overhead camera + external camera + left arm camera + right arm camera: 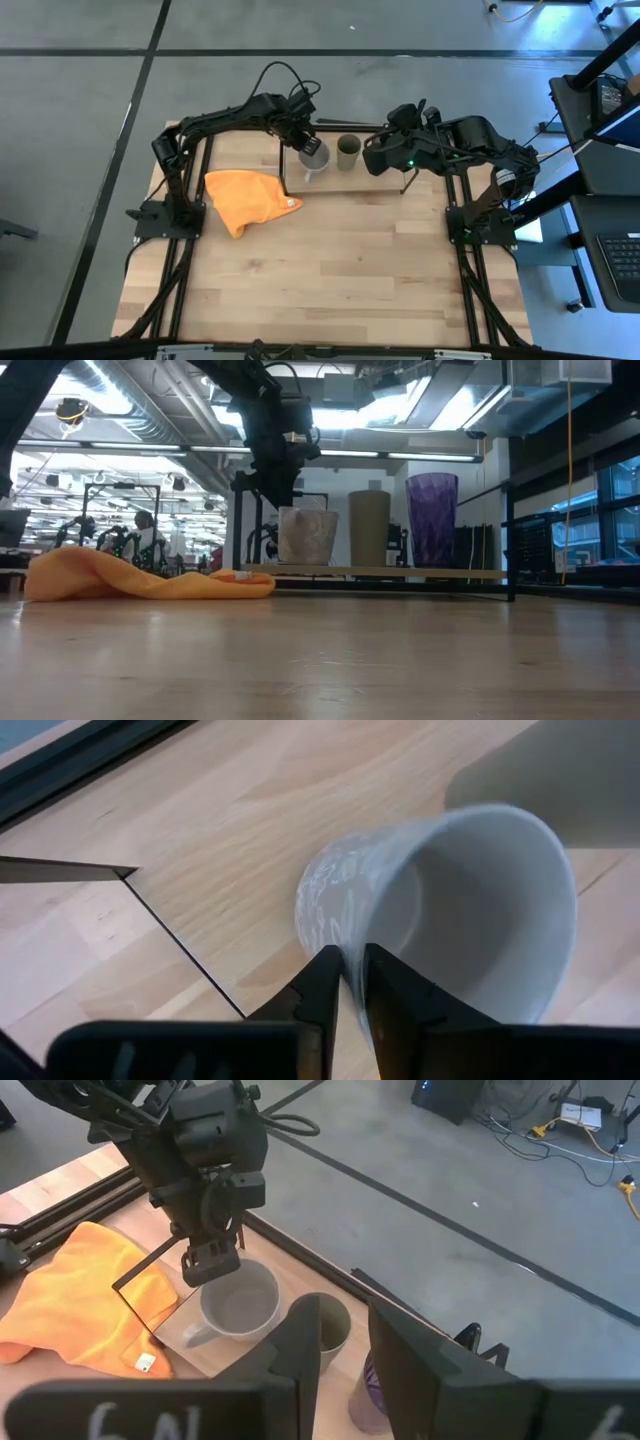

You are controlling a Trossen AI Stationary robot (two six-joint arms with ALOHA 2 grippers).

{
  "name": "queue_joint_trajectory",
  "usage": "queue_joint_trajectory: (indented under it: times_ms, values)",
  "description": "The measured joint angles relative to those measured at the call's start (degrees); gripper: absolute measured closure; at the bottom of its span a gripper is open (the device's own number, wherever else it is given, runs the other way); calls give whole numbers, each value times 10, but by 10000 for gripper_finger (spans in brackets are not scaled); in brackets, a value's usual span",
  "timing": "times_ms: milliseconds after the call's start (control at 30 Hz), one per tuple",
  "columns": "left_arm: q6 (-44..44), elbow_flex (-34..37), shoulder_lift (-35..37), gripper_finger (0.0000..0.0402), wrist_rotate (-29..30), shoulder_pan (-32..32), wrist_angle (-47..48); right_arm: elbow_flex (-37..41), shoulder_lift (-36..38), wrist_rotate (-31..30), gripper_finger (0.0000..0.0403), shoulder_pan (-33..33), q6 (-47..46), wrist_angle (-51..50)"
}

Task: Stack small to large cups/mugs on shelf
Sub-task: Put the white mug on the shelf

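Note:
The grey mug (314, 158) stands at the left end of the low wooden shelf (345, 184), with the olive-green cup (348, 150) beside it. In the low view the purple ribbed cup (432, 520) stands to the right of the olive cup (369, 528); all three are upright on the shelf board (400, 572). My left gripper (308, 146) is shut on the mug's rim. My right gripper (345, 1355) is open and empty, above the shelf's right end. It hides the purple cup in the high view. My left gripper pinches the mug's rim wall (352, 960), one finger (322, 982) outside and one (388, 988) inside the mug. It comes from above, pointing down, on the mug's left side (285, 510). The mug is upright, its base at the shelf board; whether it rests there I cannot tell.
An orange cloth (250, 198) lies crumpled on the table just left of the shelf. The shelf's black wire frame (240, 520) stands close to my left gripper. The near half of the tabletop (330, 280) is bare wood.

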State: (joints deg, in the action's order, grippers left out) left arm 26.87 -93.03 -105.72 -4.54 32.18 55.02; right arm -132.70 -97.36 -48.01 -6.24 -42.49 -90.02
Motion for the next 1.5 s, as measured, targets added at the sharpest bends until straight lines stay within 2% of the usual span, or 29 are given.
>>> queue_joint_trajectory:
  times_ms: [300,800,967,1100,1300,1500]
  values:
    - [10,1,5,354,-1,0,1,0,0,0,312,0,8,0]
    - [16,1,57,349,-1,-3,-3,0,0,0,312,0,23,0]
    - [16,1,99,352,-14,-35,-2,0,0,0,312,0,23,0]
    - [15,1,129,350,-14,-91,-2,0,0,0,312,0,23,0]
    - [15,1,130,361,21,-155,42,0,0,0,312,1,24,0]
    - [15,0,112,398,32,-186,62,0,0,8,312,1,27,0]
